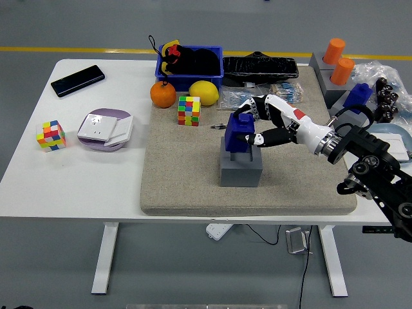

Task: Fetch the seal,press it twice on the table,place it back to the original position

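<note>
Last step in hand, by the look of it: returning the seal (239,133) to its place. Right hand (252,129) clasped around the blue seal, directly over the grey holder (240,167) on the worktop mat (187,187). Next: lower squarely into the recess, then release.

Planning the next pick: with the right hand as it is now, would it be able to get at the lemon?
Probably not yet: the right hand is shut on the blue seal over the grey holder. Otherwise the lemon lies unblocked nearby.
</note>
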You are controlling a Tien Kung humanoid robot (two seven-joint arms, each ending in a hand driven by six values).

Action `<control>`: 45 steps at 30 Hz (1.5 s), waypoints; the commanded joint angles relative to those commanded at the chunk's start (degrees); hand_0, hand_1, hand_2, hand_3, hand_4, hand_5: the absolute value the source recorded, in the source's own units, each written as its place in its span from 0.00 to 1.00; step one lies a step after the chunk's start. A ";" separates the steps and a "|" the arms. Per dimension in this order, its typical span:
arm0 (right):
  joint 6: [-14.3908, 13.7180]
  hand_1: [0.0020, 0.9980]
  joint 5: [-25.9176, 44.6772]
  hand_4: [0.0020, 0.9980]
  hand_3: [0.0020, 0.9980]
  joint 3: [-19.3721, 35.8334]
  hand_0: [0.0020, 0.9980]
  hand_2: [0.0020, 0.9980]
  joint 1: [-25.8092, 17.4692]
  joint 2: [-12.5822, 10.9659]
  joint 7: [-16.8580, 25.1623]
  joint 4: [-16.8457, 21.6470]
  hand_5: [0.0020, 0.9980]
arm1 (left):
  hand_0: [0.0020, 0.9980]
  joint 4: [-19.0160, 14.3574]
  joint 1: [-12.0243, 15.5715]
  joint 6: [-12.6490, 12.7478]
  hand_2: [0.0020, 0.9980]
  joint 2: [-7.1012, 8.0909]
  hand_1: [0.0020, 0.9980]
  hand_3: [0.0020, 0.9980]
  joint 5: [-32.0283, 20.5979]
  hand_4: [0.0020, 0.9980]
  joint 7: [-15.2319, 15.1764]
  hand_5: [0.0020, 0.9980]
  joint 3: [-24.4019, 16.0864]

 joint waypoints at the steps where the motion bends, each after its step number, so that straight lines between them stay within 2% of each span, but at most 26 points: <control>1: 0.12 0.43 0.15 0.71 0.50 -0.15 0.57 0.45 0.12 0.09 0.08 -0.33 0.00 | 0.73 0.00 -0.04 -0.01 0.68 0.03 0.70 0.75 0.17 0.71 0.04 0.25 -0.11; 45: -0.24 0.44 -3.68 0.74 0.50 -2.48 0.57 0.45 0.72 -0.37 0.97 -3.08 0.00 | 0.72 0.00 -0.17 0.03 0.68 -0.30 0.70 0.75 0.01 0.71 -0.20 0.25 0.19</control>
